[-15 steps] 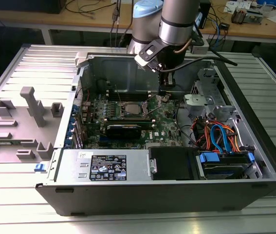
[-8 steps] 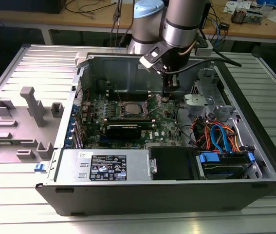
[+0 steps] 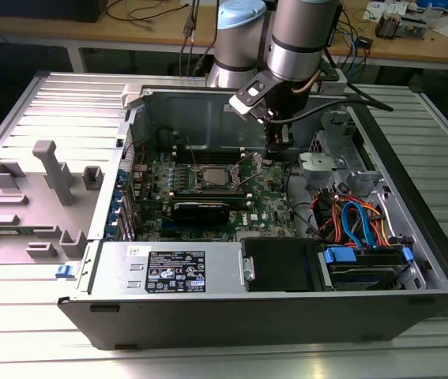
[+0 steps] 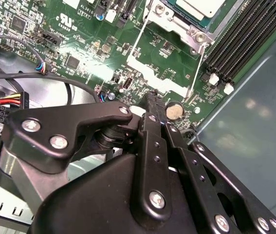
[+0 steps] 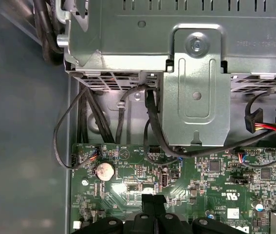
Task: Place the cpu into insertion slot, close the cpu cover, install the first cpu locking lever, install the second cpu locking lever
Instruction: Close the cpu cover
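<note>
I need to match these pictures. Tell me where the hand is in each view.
Exterior view: the hand is over the green board, to the exterior view's right of the slot.
Second wrist view: the hand's tip is close beside the coin battery.
First wrist view: its tip is over the board, the battery apart from it.
Shared landmark: the green board; the battery in both wrist views.

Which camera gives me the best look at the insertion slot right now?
The exterior view: the whole insertion slot sits unobstructed mid-board, silvery rim all round. The second wrist view catches just one corner of it. The first wrist view faces the coin battery instead.
</note>
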`<state>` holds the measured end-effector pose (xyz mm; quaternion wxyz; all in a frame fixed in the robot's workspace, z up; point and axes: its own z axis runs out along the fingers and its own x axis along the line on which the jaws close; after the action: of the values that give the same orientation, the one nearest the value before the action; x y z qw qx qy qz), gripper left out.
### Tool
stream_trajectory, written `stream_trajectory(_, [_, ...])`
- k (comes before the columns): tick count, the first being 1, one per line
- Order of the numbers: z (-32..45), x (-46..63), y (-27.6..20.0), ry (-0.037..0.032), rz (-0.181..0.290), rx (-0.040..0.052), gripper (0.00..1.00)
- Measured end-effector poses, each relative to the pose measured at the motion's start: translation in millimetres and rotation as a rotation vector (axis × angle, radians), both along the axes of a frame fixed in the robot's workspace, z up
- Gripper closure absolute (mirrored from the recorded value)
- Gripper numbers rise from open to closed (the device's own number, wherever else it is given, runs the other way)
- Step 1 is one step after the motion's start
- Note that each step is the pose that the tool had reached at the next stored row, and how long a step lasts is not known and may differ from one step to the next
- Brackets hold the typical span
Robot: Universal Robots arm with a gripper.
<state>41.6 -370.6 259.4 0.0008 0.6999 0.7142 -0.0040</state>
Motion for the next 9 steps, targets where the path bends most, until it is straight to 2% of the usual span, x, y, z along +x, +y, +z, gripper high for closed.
stream_trajectory(9, [-3.7, 1.8, 0.0, 0.0, 0.017, -0.0001, 0.89])
